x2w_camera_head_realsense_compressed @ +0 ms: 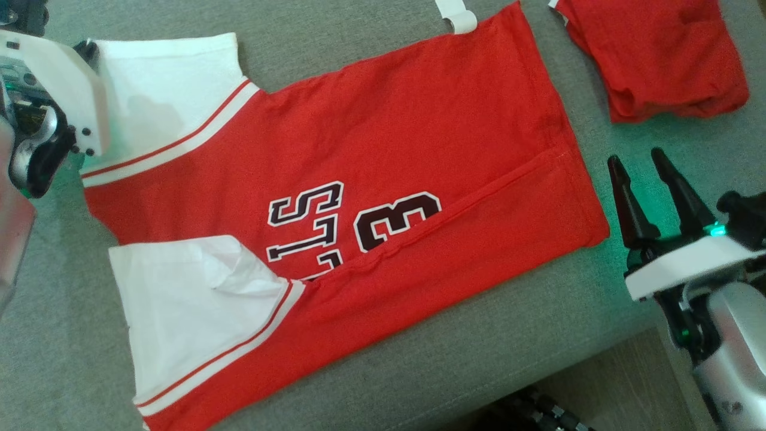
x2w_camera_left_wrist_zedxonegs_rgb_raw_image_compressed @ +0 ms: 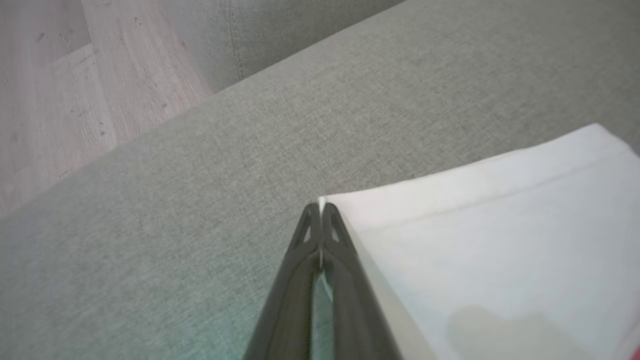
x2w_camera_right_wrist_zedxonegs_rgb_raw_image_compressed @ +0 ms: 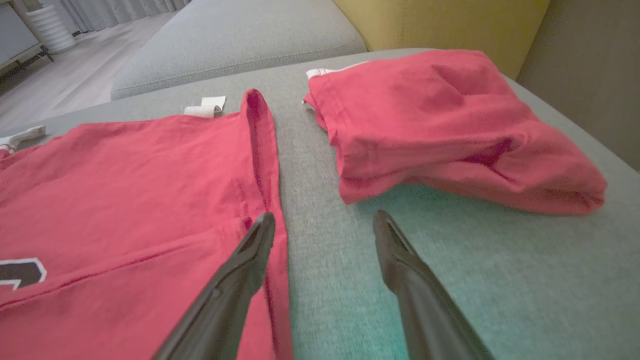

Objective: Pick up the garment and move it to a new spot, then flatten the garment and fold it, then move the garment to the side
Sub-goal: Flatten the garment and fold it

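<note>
**foldnoob:** ok so where's everything at? The red jersey (x2w_camera_head_realsense_compressed: pixel 383 149) is spread flat in the middle of the grey couch seat (x2w_camera_head_realsense_compressed: pixel 335 36), and a second red garment (x2w_camera_head_realsense_compressed: pixel 658 54) sits bundled off past its hem.

**tee_stacker:** Yep. Long axis runs across the robot's front, a bit tilted. The white sleeves are at the robot's left and the hem (x2w_camera_head_realsense_compressed: pixel 574 179) is at its right, with the hem end angled slightly further away. The near long side looks folded in already, since the flap covers the bottom of the number print (x2w_camera_head_realsense_compressed: pixel 389 221).

**foldnoob:** and the claws?

**tee_stacker:** Left claw (x2w_camera_left_wrist_zedxonegs_rgb_raw_image_compressed: pixel 320 207) is pinched tight on the outer corner of the far sleeve (x2w_camera_head_realsense_compressed: pixel 167 78). Right claw (x2w_camera_head_realsense_compressed: pixel 635 155) is wide open with nothing in it, hovering just beside the hem, apart from the cloth.

**foldnoob:** so the far side fold is next?

**tee_stacker:** That's my read. Lift the corner only enough to clear the couch, then hold it until the right claw has the far hem corner, and fold the whole far long side in so the crease runs lengthwise along the jersey. Pull too high and the whole shoulder drags, which wrecks the flat lay. With the right claw holding the far hem corner, the far side folds in evenly to match the near one.

**foldnoob:** grip good?

**tee_stacker:** Hard to say. It's a tiny bite right at the tip, and I can't tell if it caught both layers. It might slip.
</note>
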